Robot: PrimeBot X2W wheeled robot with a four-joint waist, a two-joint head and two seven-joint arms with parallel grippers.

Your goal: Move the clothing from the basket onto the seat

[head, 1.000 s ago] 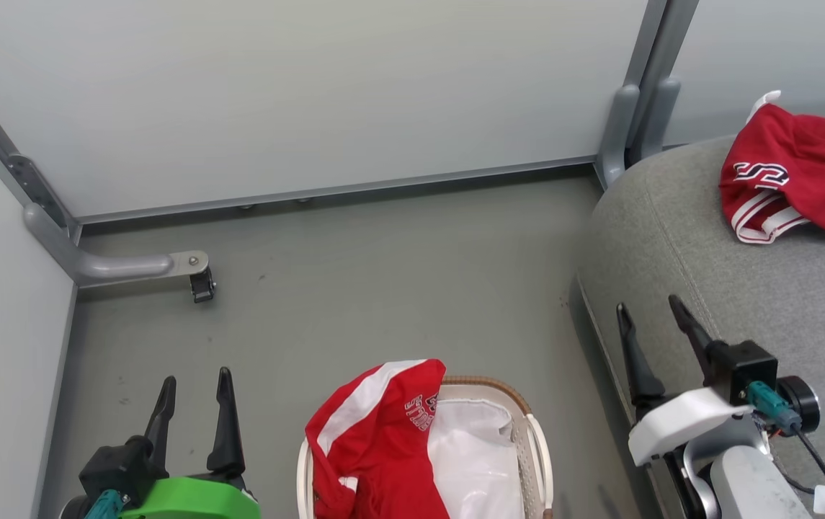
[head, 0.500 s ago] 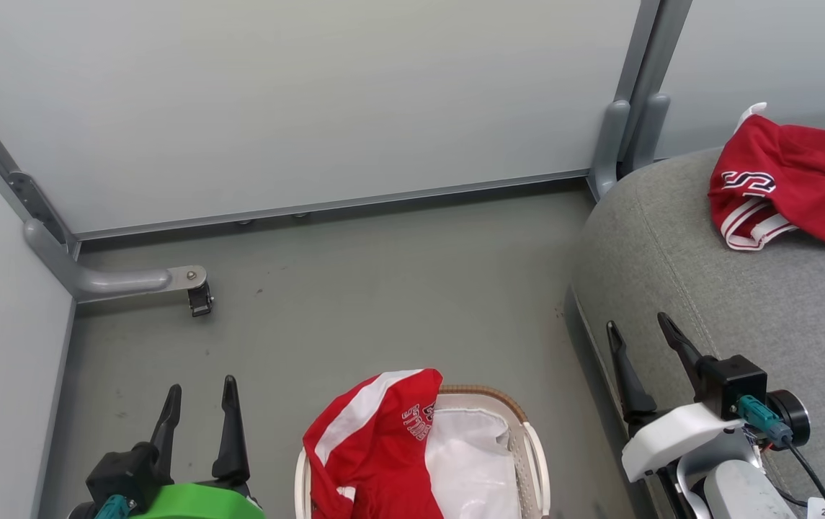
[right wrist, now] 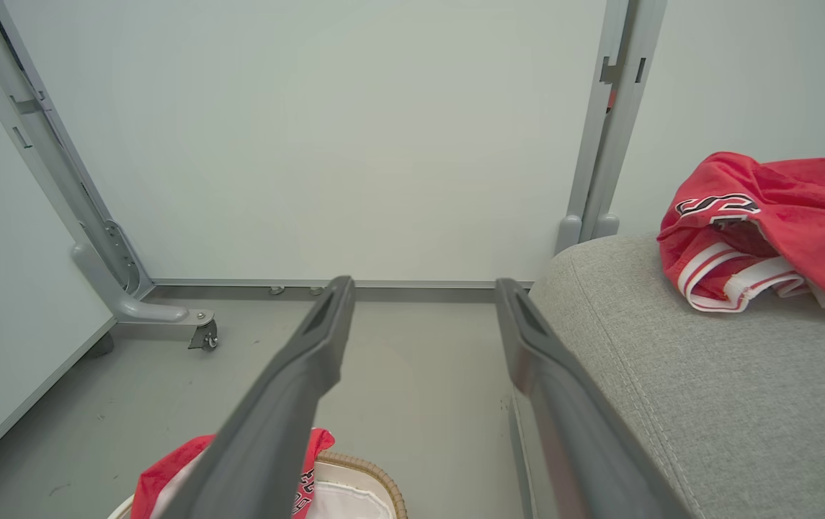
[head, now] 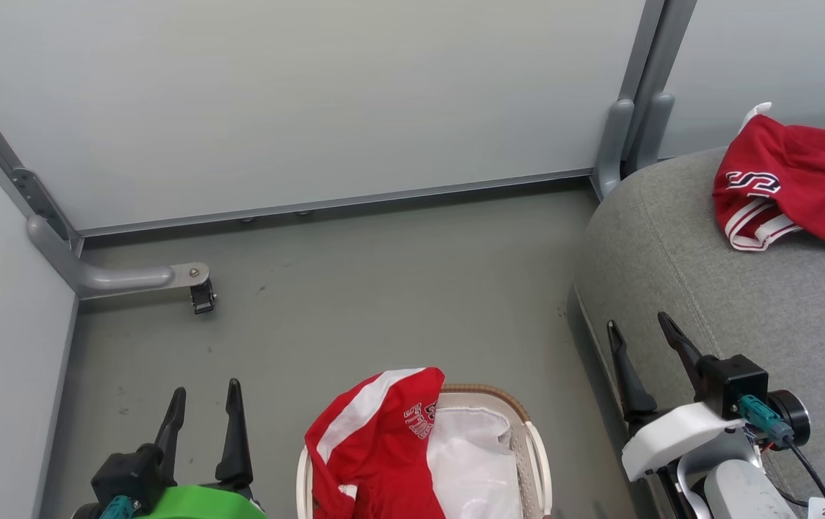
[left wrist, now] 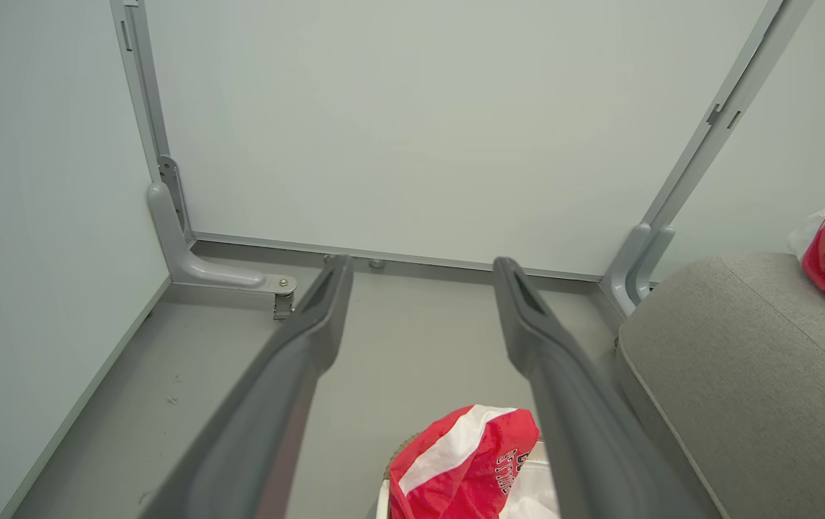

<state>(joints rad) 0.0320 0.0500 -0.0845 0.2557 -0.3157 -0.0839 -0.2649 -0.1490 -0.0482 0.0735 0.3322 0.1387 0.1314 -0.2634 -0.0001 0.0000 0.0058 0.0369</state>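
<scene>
A grey-green floor [head: 383,288] fenced by pale wall panels [head: 347,94] holds the scene. A red soft-fabric jersey with a white stripe and lettering [head: 372,447] lies in the small round white plastic basket with a brown woven rim [head: 490,393]. It is heaped over the basket's left side and touches the plain white liner cloth [head: 473,454]. A second red garment with white trim [head: 801,180] lies on the large grey upholstered seat cushion [head: 715,303], well apart from the basket.

The left gripper [head: 207,386] hangs over the floor beside the basket, and the right gripper [head: 636,320] hangs over the seat's edge. Both are parted and empty.

The risks I see:
- A pinch near the jersey's right edge could catch the liner too and drag or tip the light basket.
- A shallow grip could let the slack fabric slip onto the floor between basket and seat.
- The basket's lower part is cut off, so more clothing may lie beneath.
</scene>
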